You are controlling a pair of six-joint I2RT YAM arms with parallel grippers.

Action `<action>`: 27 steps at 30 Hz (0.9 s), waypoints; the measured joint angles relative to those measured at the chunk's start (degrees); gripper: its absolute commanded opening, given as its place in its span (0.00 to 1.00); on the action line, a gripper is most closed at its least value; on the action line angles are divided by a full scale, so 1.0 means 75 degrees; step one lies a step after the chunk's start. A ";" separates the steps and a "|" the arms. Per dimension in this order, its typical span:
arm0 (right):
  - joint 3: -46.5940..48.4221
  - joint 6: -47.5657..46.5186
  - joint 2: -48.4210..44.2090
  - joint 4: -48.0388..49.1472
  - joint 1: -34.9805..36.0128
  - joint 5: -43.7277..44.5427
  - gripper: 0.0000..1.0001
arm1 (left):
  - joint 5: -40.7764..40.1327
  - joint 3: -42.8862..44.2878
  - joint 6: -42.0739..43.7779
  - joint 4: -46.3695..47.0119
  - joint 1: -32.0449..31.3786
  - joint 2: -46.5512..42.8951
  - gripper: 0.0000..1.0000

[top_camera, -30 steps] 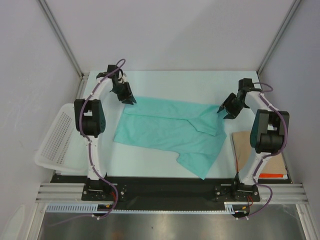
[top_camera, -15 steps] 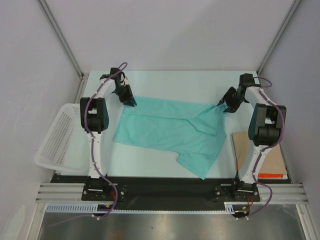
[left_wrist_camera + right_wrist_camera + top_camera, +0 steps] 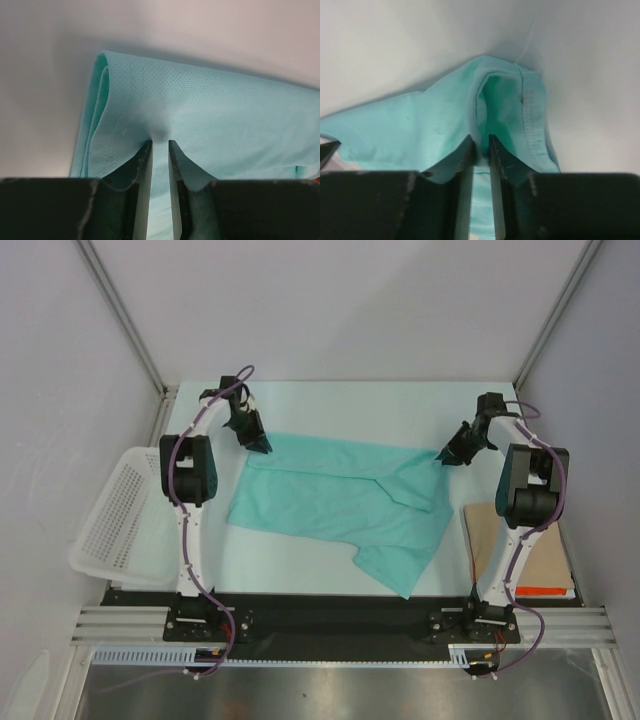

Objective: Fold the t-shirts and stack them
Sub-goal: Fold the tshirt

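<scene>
Fold step, grasp stage. The t-shirt lies spread across the middle of the table, between the two arms. Its near right part is crumpled into a point toward the bases.

The left gripper is at the far left corner of the cloth. In its wrist view the jaws stand narrow, with nothing pinched between them. The right gripper is at the far right corner, its jaws likewise narrow on a bunched, stitched edge.

With both far corners reached, the moment reads as the start of a fold or a straightening pull. The next move likely calls for both arms to grip the cloth, lift together and keep the far edge taut between them. A lag on either side would probably skew the cloth, and the crumpled near part would likely need flattening too.

The basket sits at the table's left edge, well apart from the shirt, and no cloth shows in it. The cardboard lies beside the right arm and carries no folded shirt, so stacking appears not yet begun.
</scene>
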 measured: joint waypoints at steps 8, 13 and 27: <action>-0.0224 0.0087 -0.0017 -0.0085 -0.0082 0.0600 0.00 | -0.0058 0.0000 -0.0003 -0.0038 0.0041 0.0006 0.23; -0.0280 0.0087 -0.0015 -0.0172 -0.0149 0.0825 0.14 | -0.0055 0.0073 -0.0003 -0.0134 0.0082 0.0052 0.22; 0.0688 -0.1070 -0.0868 -0.2040 0.1530 0.2935 0.46 | -0.0475 -0.0819 -0.0032 -0.0152 0.0143 -0.0627 0.32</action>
